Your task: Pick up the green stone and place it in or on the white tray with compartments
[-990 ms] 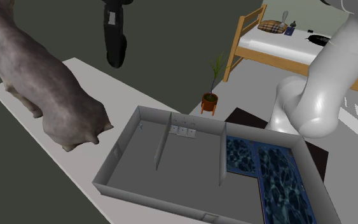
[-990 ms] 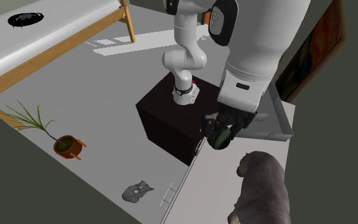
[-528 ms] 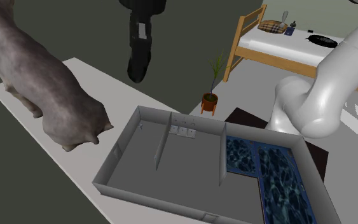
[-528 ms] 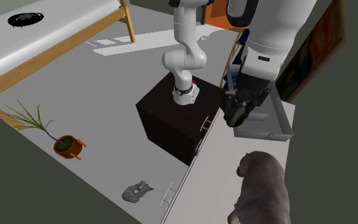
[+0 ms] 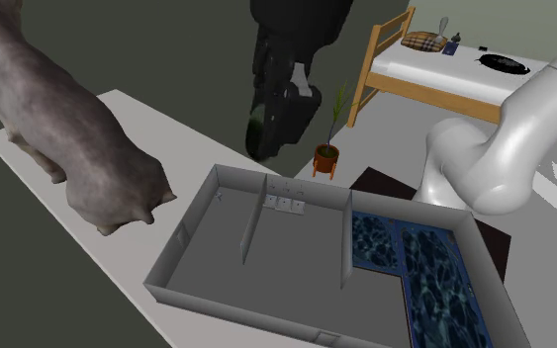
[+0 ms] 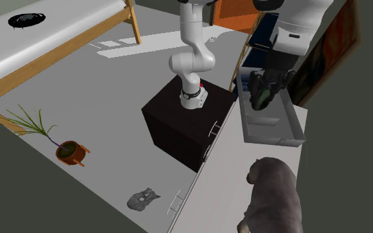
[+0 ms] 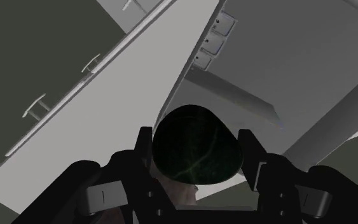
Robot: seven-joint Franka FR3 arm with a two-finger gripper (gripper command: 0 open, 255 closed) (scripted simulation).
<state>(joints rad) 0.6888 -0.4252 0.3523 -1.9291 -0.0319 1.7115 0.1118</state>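
Two black fingers of the end effector (image 7: 195, 139) are clamped tight on the dark green stone (image 7: 196, 156), so it's hanging in the air over the pale grey compartment tray (image 5: 195, 240), clear of its walls. Grey cat figure (image 5: 68, 138) stands on the surface (image 5: 157, 124) just beside the tray.

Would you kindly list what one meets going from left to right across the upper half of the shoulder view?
Grey animal figure → gripper clasping the dark green stone → potted plant → wooden bed.
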